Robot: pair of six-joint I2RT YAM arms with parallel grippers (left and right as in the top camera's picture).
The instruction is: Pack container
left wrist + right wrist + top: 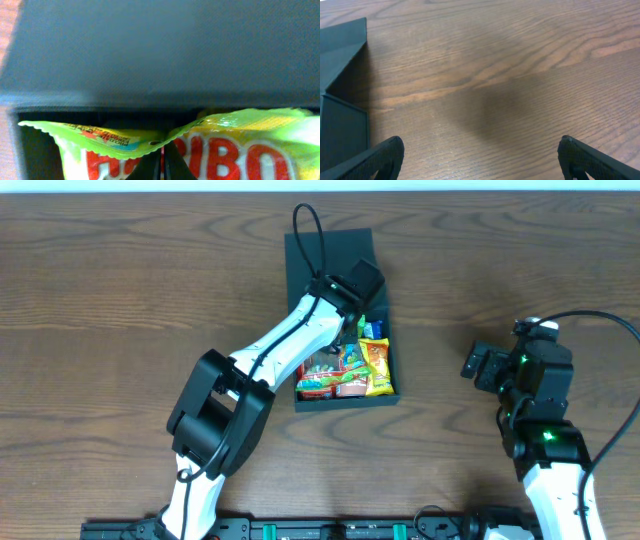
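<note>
You have a brown wood-grain surface (120, 270) with darker streaks across it. Overhead you see bright snack packets bunched together, one yellow (377, 366), one red-and-white (318, 388). Your left wrist view shows a yellow-green packet (240, 131) with red lettering.

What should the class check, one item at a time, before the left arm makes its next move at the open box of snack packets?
1. The lid of the container is folded back, leaving it open: ok.
2. The snack packets lie inside the container's walls: ok.
3. The left gripper is shut and inside the container: ok.
4. The left gripper has hold of the green-yellow packet: ok.
5. The right gripper is open over the bare table, beside the container and not touching it: ok.
</note>
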